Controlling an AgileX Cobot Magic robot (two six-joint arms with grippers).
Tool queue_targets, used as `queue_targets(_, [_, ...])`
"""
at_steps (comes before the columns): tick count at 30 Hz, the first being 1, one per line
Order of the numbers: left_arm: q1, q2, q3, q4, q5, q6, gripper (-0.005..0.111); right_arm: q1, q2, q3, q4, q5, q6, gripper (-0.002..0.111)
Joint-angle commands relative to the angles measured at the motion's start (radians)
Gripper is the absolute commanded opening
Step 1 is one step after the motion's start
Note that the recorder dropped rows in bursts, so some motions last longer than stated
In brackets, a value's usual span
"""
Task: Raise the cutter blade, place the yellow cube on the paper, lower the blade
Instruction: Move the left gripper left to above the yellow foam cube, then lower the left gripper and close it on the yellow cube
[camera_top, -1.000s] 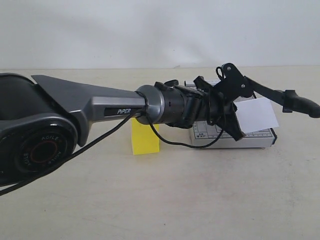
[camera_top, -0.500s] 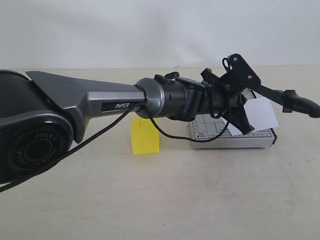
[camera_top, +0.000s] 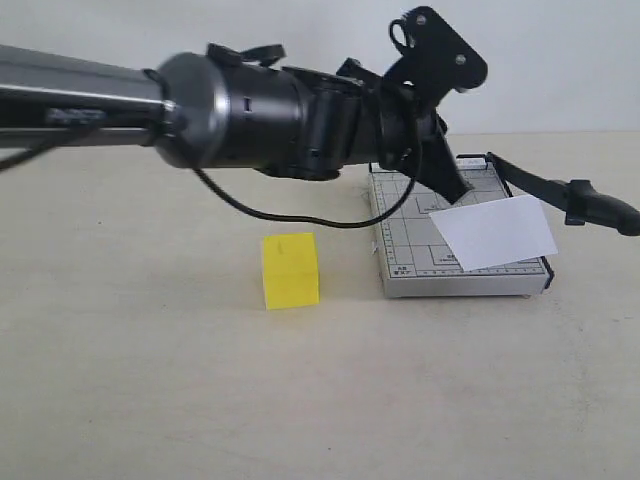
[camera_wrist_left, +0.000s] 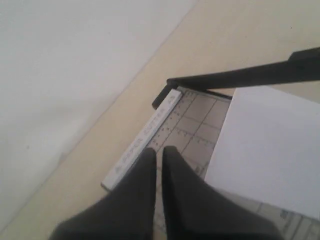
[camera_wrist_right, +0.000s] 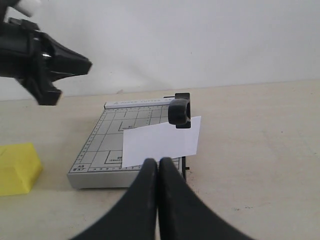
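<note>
My left gripper (camera_wrist_left: 159, 150), closed and empty, hangs over the grey gridded trimmer board (camera_top: 400, 245); my right gripper (camera_wrist_right: 158, 161) is likewise closed on nothing. The long black cutter blade (camera_top: 560, 187) stands lifted. The white paper sheet (camera_top: 497, 232) lies on the board, the bright yellow cube (camera_top: 290, 270) on the table (camera_top: 150, 380) beside it.

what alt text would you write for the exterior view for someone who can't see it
A dark robot arm reaches in from the left, its shut end effector poised over a grey paper trimmer whose cutter blade is raised. A white paper lies on the trimmer, and a yellow cube sits on the beige table to its left.
</note>
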Motion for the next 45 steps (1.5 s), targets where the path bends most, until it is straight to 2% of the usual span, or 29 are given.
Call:
queue_targets(1, [-0.007, -0.247, 0.275, -0.016, -0.026, -0.080, 0.004, -0.001, -0.001, 0.000, -0.008, -0.004, -0.006, 0.000])
queue_targets(5, [-0.007, -0.456, 0.487, -0.016, -0.094, -0.266, 0.004, -0.001, -0.001, 0.000, -0.008, -0.004, -0.006, 0.000])
queue_targets(8, [-0.007, -0.476, 0.543, -0.016, -0.137, -0.295, 0.004, -0.001, -0.001, 0.000, -0.008, -0.004, -0.006, 0.000])
queue_targets(10, [-0.007, -0.453, 0.555, -0.016, -0.156, -0.320, 0.009, -0.001, -0.001, 0.000, -0.008, -0.004, -0.006, 0.000])
queue_targets(12, [-0.007, -0.435, 0.558, -0.016, -0.164, -0.377, 0.021, -0.001, -0.001, 0.000, -0.008, -0.004, -0.006, 0.000])
queue_targets(17, [-0.007, -0.403, 0.558, -0.016, -0.167, -0.569, 0.065, -0.001, -0.001, 0.000, -0.008, -0.004, -0.006, 0.000])
queue_targets(18, [-0.007, -0.399, 0.558, -0.016, -0.177, -0.614, 0.072, -0.001, -0.001, 0.000, -0.008, -0.004, -0.006, 0.000])
queue_targets(20, [-0.007, -0.383, 0.558, -0.016, -0.202, -0.696, 0.077, -0.001, -0.001, 0.000, -0.008, -0.004, -0.006, 0.000])
queue_targets(24, [-0.007, -0.350, 0.558, -0.016, -0.202, -0.839, 0.077, -0.001, -0.001, 0.000, -0.008, -0.004, -0.006, 0.000])
queue_targets(27, [-0.007, -0.325, 0.558, -0.016, -0.183, -0.886, 0.077, -0.001, -0.001, 0.000, -0.008, -0.004, -0.006, 0.000])
queue_targets(32, [-0.007, -0.304, 0.558, -0.016, -0.191, -0.886, 0.077, -0.001, -0.001, 0.000, -0.008, -0.004, -0.006, 0.000])
queue_targets(39, [-0.003, -0.296, 0.558, -0.016, -0.276, -0.886, 0.077, -0.001, -0.001, 0.000, -0.008, -0.004, -0.006, 0.000])
queue_targets(45, [-0.004, -0.296, 0.558, -0.016, -0.271, -0.886, 0.077, -0.001, -0.001, 0.000, -0.008, -0.004, -0.006, 0.000])
